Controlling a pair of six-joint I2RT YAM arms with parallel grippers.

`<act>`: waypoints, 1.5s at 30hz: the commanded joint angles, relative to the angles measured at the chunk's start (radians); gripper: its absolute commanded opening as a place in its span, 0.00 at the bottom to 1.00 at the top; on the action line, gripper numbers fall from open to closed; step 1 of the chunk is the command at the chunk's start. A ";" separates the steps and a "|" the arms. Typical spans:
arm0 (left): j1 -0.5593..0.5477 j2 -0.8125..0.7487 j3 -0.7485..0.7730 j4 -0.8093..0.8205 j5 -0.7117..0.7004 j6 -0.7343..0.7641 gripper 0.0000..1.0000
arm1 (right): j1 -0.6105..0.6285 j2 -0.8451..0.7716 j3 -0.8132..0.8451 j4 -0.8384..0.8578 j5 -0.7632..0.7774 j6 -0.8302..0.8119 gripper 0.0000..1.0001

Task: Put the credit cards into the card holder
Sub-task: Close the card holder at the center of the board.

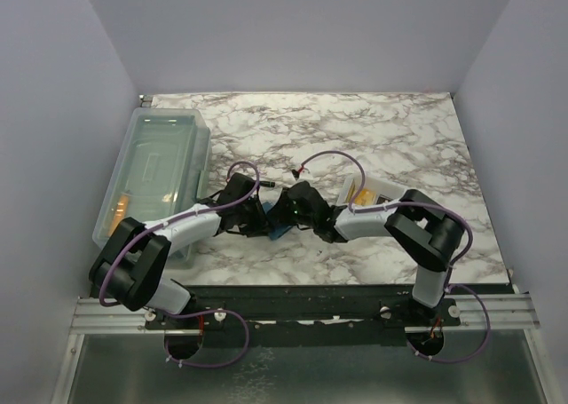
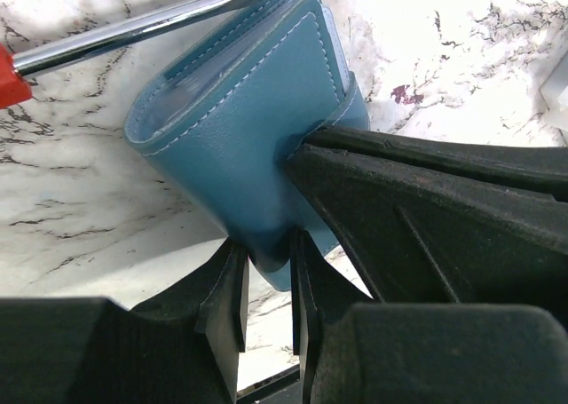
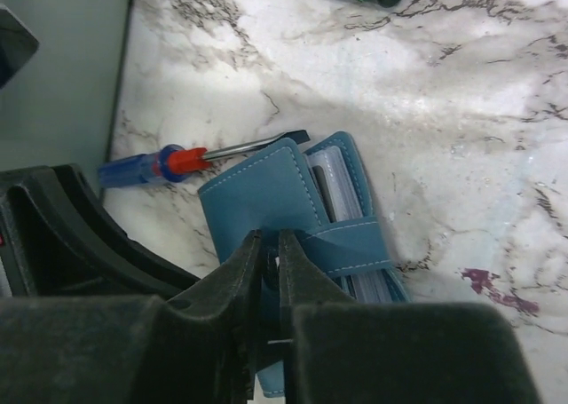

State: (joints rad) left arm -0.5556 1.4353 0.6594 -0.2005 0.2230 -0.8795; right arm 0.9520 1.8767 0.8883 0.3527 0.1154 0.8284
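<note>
We noted the light, floppy teal card holder (image 2: 240,129) on the marble table (image 3: 461,111), screwdriver (image 3: 177,162) at its 10 o'clock, left gripper (image 2: 266,266) pinching its lower corner, right gripper (image 3: 271,253) near-closed, grip indeterminate; probably best held by the folded spine.

- top view looks steeply down from high behind, taking in the whole marbled surface (image 1: 373,138).
- both wrist views sit close, sharing the teal card holder (image 2: 240,129) and the screwdriver (image 3: 177,162).
</note>
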 commanded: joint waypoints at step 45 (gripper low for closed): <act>0.104 -0.351 0.211 -0.391 -0.037 0.031 0.27 | 0.223 0.352 -0.231 -0.426 0.285 0.165 0.00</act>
State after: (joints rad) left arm -0.4744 1.1271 0.8364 -0.5194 0.2157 -0.8829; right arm 1.0809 1.9602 0.8139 0.6312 0.3157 0.9817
